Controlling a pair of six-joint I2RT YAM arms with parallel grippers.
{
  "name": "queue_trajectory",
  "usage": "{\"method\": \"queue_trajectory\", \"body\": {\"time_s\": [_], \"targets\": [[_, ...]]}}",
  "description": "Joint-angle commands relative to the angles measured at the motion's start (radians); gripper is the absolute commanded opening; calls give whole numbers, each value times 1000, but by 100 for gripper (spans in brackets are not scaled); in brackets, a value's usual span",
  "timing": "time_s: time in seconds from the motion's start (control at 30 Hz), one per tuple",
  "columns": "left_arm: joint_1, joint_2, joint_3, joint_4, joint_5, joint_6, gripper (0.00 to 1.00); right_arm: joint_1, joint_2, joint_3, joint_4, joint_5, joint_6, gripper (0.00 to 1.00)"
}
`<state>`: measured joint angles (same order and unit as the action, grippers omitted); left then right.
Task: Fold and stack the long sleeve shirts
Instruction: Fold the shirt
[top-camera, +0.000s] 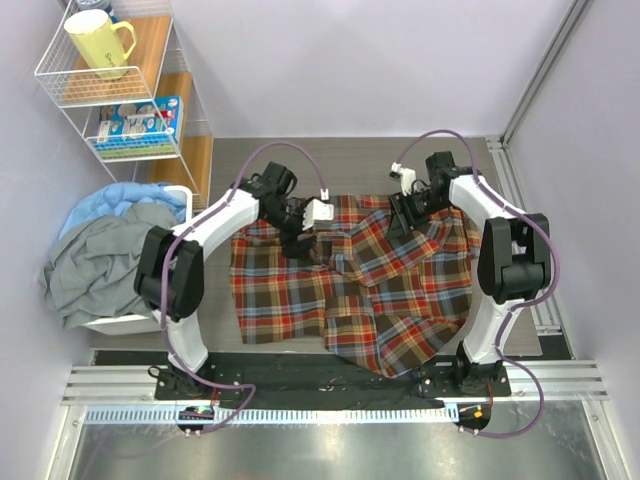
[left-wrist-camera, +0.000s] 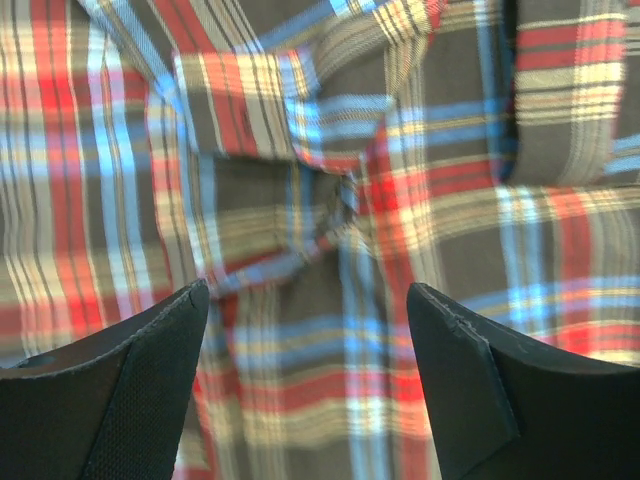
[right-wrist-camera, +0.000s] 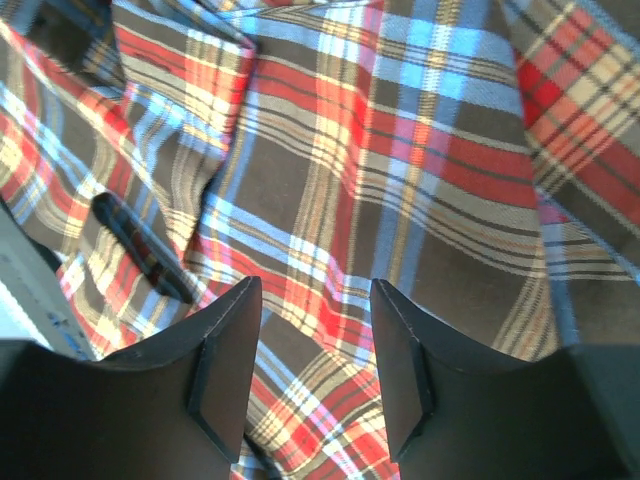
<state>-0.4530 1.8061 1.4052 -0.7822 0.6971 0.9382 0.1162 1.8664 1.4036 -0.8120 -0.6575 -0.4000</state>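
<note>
While the tartan flannel shirt (top-camera: 350, 295) lies crumpled on the bench (top-camera: 340, 160), both end effectors hang over it.
The left end effector (left-wrist-camera: 305, 300) gapes wide above the shirt's far left; the right end effector (right-wrist-camera: 315, 290), jaws parted and empty, is over its far right.

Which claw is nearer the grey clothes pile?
Left. The left claw is over the plaid shirt's upper-left part, on the side facing the grey clothes pile. The right claw is over the shirt's upper-right part, farther away.
</note>
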Motion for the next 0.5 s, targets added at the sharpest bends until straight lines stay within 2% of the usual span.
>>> {"method": "queue_trajectory", "body": {"time_s": [0.0,0.2,0.33,0.47], "targets": [[-23,106,112,54,47,125,81,11,-29,3,5,-70,56,51],[-24,171,164,55,32,126,82,65,3,-12,190,-129,261,52],[-3,118,92,87,27,113,82,137,49,-35,341,-131,421,56],[22,75,37,147,31,47,84,194,118,-41,428,-81,470,64]]}}
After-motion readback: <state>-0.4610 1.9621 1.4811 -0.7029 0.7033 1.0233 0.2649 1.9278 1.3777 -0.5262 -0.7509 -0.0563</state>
